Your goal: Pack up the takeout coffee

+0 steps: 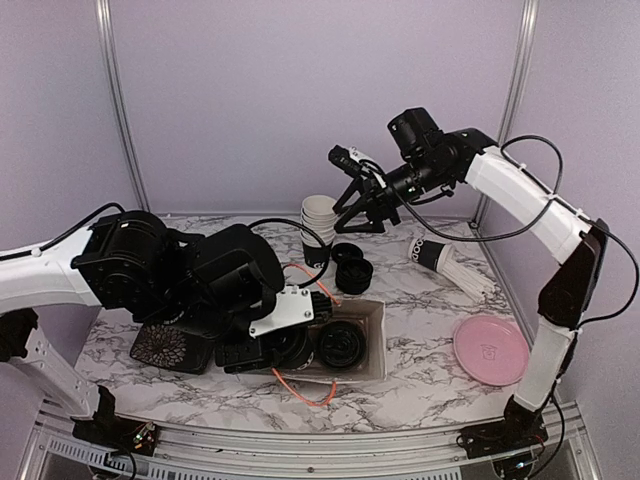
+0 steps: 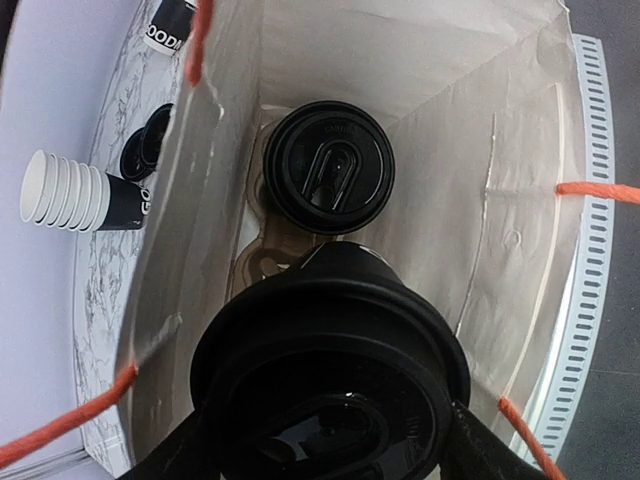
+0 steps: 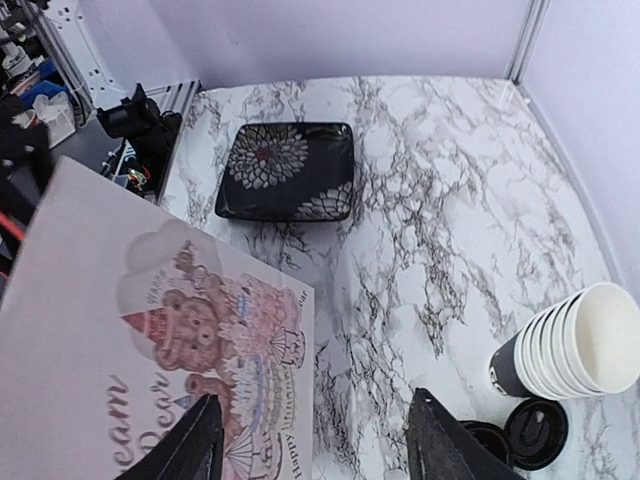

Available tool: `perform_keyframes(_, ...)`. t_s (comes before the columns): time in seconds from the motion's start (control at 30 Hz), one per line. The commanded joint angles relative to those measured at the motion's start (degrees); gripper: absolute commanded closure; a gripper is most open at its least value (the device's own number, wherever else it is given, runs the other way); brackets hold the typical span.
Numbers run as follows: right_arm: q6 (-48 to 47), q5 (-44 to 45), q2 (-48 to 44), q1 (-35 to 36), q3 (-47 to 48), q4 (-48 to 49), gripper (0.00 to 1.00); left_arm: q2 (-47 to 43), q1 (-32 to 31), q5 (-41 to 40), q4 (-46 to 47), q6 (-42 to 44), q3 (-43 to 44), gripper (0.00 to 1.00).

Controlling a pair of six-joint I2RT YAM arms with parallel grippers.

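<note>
- Two takeout coffees sit inside the open white bag at the middle of the counter, seen from the top. The held coffee is on the left, the second coffee just to its right.
- Same view: the left arm reaches over the bag from the left. The right hand is raised in the air at the back, above the stack of white-lined cups. Loose lids lie beside the stack, and the straw cup lies on its side at the right. A pink plate is front right, a floral dish front left.
- Left wrist: the left hand is down in the bag. Its fingers flank the held coffee's lid and seem to touch both sides — holding it. The second coffee sits deeper, lid up, apart from the held one. Orange handles hang at the bag rim.
- Right wrist: the right hand's fingers are spread wide with nothing between them. Below are the bag's bear-print side, the floral dish, the cup stack and the lids.
</note>
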Motion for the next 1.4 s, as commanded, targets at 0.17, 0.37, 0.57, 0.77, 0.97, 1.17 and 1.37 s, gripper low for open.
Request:
perform_keyframes(0.17, 6.5, 8.0, 12.4, 1.4, 0.8, 4.6, 0.47, -4.3, -5.8, -8.6, 0.0, -5.3, -3.2, 0.48)
perform_keyframes(0.37, 6.3, 12.7, 14.7, 4.8, -2.7, 7.2, 0.47, -5.1, -7.9, -10.1, 0.5, -6.8, -5.4, 0.5)
perform_keyframes(0.57, 7.0, 17.7, 18.7, 7.4, -2.9, 8.1, 0.47, -6.2, -9.4, -12.1, 0.5, -8.8, -7.7, 0.5)
perform_keyframes(0.77, 8.5, 19.5, 21.6, 7.7, -2.5, 9.4, 0.46, -7.0, -10.8, -14.9, 0.5, -9.3, -9.5, 0.5)
perform_keyframes(0.97, 8.3, 18.6, 23.7, 8.1, -2.6, 9.7, 0.46, -5.1, -11.0, -17.3, 1.1, -6.7, -10.9, 0.51)
perform_keyframes(1.17, 7.9, 17.1, 25.7, 9.3, -2.6, 8.7, 0.46, -4.3, -10.9, -21.0, 3.1, -3.0, -12.1, 0.51)
perform_keyframes(1.37, 8.0, 14.2, 27.3, 9.9, -2.3, 7.7, 0.46, -3.5, -10.9, -20.2, 6.2, 1.1, -14.0, 0.51)
